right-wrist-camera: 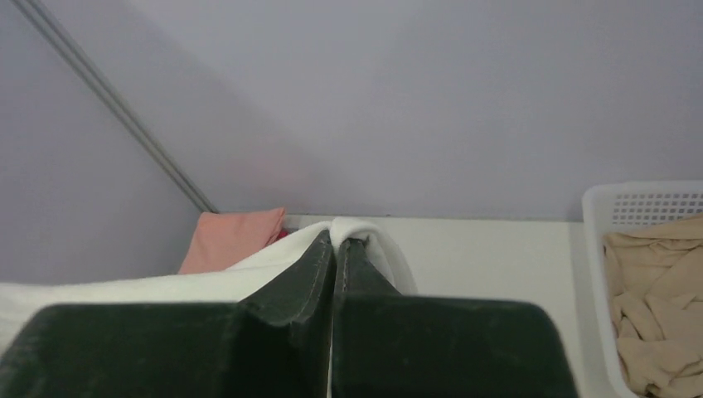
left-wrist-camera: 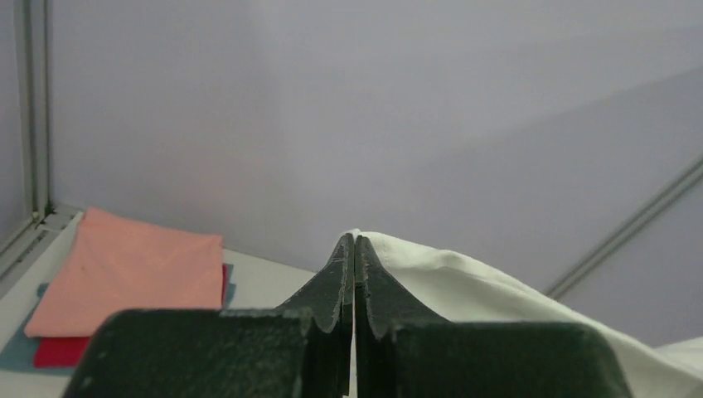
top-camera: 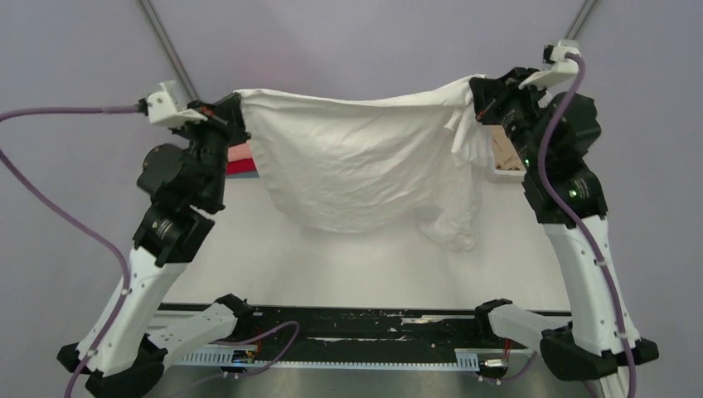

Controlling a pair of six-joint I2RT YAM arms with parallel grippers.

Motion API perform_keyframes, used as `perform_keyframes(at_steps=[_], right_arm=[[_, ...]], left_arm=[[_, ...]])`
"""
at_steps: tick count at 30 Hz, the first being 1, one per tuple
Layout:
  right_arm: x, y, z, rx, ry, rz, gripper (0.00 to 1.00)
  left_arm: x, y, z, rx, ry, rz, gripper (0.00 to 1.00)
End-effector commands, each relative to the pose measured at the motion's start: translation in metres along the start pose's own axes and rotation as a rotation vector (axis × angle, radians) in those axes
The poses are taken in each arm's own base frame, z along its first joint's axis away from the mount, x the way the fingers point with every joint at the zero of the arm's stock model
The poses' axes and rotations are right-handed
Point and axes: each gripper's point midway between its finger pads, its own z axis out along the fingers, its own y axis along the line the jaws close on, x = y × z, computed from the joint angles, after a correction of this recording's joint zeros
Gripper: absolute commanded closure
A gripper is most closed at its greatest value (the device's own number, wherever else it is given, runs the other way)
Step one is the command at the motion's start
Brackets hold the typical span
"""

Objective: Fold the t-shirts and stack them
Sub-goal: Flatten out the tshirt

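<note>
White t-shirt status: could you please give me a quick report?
Both shut: left gripper, right gripper, on large plain white cloth t-shirt. It hangs spread between them. At far left, folded salmon-pink shirt; nothing blocking.

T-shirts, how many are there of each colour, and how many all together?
white t-shirt: 1
salmon-pink t-shirt: 1
red t-shirt: 1
grey-blue t-shirt: 1
tan-beige t-shirt, crumpled in the basket: 1, as far as can be told
Total: 5
</note>
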Motion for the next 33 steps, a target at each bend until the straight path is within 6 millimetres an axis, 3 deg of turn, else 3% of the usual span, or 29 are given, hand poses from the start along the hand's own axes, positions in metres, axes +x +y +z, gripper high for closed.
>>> perform_keyframes(at_steps=[1,2,3,4,5,6,7,8,9,10,11,12,16,17,18,20,21,22,23,24,25,26,27,28,29,30,31,32,33], right_arm=[[0.014,-0.042,0.074,0.131,-0.005,-0.101,1.0],[0.014,-0.048,0.089,0.128,-0.014,-0.112,1.0],[0.013,-0.054,0.103,0.123,-0.015,-0.128,1.0],[-0.002,-0.055,0.116,0.118,-0.047,-0.14,1.0],[-0.012,-0.06,0.129,0.118,-0.066,-0.154,1.0],[-0.019,-0.062,0.142,0.1,-0.074,-0.171,1.0],[-0.029,-0.062,0.154,0.07,-0.092,-0.186,1.0],[-0.041,-0.062,0.162,0.049,-0.113,-0.193,1.0],[-0.052,-0.062,0.168,0.031,-0.132,-0.196,1.0],[-0.064,-0.059,0.171,0.007,-0.156,-0.208,1.0],[-0.074,-0.055,0.171,-0.012,-0.176,-0.218,1.0],[-0.081,-0.053,0.172,-0.024,-0.189,-0.225,1.0],[-0.094,-0.046,0.156,-0.039,-0.207,-0.239,1.0],[-0.089,-0.046,0.151,-0.041,-0.191,-0.237,1.0],[-0.079,-0.046,0.146,-0.043,-0.159,-0.232,1.0],[-0.052,-0.054,0.135,-0.018,-0.056,-0.206,1.0],[-0.028,-0.066,0.126,0.042,0.035,-0.17,1.0],[-0.01,-0.074,0.114,0.087,0.098,-0.147,1.0],[0.015,-0.082,0.103,0.115,0.18,-0.132,1.0],[0.04,-0.086,0.09,0.135,0.257,-0.112,1.0],[0.073,-0.09,0.074,0.157,0.354,-0.085,1.0],[0.12,-0.096,0.058,0.177,0.475,-0.056,1.0],[0.153,-0.099,0.042,0.2,0.555,-0.029,1.0],[0.186,-0.101,0.026,0.239,0.62,-0.002,1.0],[0.213,-0.103,0.014,0.277,0.668,0.011,1.0],[0.243,-0.101,0.0,0.305,0.73,0.037,1.0],[0.268,-0.101,-0.014,0.34,0.789,0.041,1.0],[0.289,-0.098,-0.026,0.352,0.84,0.035,0.99],[0.309,-0.097,-0.037,0.369,0.892,0.03,0.95]], left_arm=[[0.035,0.01,0.067,-0.063,0.07,0.099,1.0],[0.029,0.007,0.078,-0.054,0.065,0.073,1.0],[0.05,0.015,0.103,-0.061,0.107,0.095,1.0],[0.039,0.01,0.115,-0.047,0.084,0.095,1.0],[0.067,0.019,0.14,-0.06,0.146,0.129,1.0],[0.046,0.009,0.152,-0.042,0.115,0.127,1.0],[0.08,0.023,0.175,-0.064,0.204,0.16,1.0],[0.048,0.008,0.185,-0.036,0.147,0.147,1.0],[0.078,0.022,0.204,-0.061,0.229,0.167,1.0],[0.046,0.006,0.21,-0.028,0.165,0.155,1.0],[0.067,0.016,0.223,-0.042,0.22,0.168,1.0],[0.043,0.006,0.225,-0.017,0.171,0.162,1.0],[0.027,0.001,0.223,0.018,0.136,0.165,1.0],[0.037,0.005,0.223,0.016,0.149,0.162,1.0],[0.025,0.0,0.212,0.034,0.13,0.156,1.0],[0.032,0.007,0.198,0.026,0.146,0.158,1.0],[0.057,0.021,0.195,-0.001,0.197,0.169,1.0],[0.049,0.022,0.182,-0.005,0.186,0.17,1.0],[0.082,0.04,0.175,-0.04,0.258,0.181,1.0],[0.079,0.043,0.162,-0.047,0.257,0.18,1.0],[0.116,0.064,0.151,-0.089,0.338,0.181,1.0],[0.116,0.068,0.138,-0.098,0.334,0.171,1.0],[0.16,0.092,0.121,-0.139,0.425,0.165,1.0],[0.163,0.097,0.109,-0.147,0.425,0.15,1.0],[0.206,0.122,0.086,-0.215,0.513,0.122,1.0],[0.21,0.131,0.074,-0.25,0.51,0.105,1.0],[0.249,0.155,0.049,-0.321,0.585,0.068,1.0],[0.257,0.163,0.036,-0.352,0.596,0.043,1.0],[0.288,0.182,0.011,-0.419,0.66,0.004,1.0]])
